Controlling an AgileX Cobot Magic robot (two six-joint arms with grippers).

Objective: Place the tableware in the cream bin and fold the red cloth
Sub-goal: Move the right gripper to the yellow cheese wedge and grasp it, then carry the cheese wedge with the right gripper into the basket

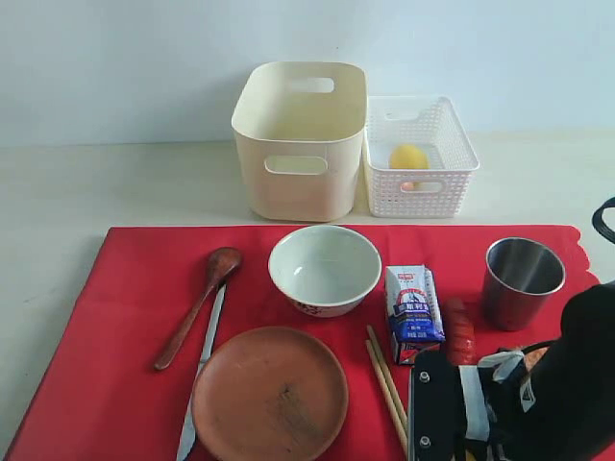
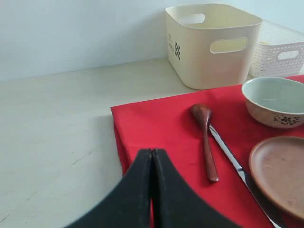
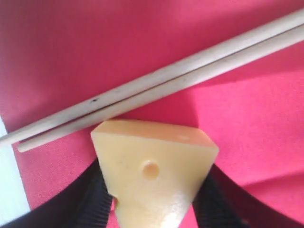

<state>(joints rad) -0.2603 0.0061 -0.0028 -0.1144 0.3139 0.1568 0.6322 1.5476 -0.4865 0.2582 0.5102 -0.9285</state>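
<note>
Found right hand (image 3: 153, 192) grasping a yellow wedge (image 3: 151, 156), with black fingers (image 3: 92, 202) against both its flanks, just beside the chopsticks (image 3: 156, 83). Could not verify firmness of hold. Judged a clearing move: taking a non-tableware piece off the red cloth (image 1: 125, 317) ahead of folding.

Found left hand (image 2: 152, 152) clenched on nothing, poised above the cloth's corner, well left of the cream bin (image 1: 301, 144). Judged as held clear of the right arm's work.

Recorded all 6 tableware items outside the bin, lying on the cloth in front of it: bowl (image 1: 324, 269) nearest, spoon (image 1: 197, 307) and knife (image 1: 202, 375) front-left, plate (image 1: 269, 392) farther front, cup (image 1: 521, 281) front-right. Saw nothing inside the bin.

Noted a lemon (image 1: 408, 157) in the white basket (image 1: 420, 197) just right of the bin, suggesting food goes there.
</note>
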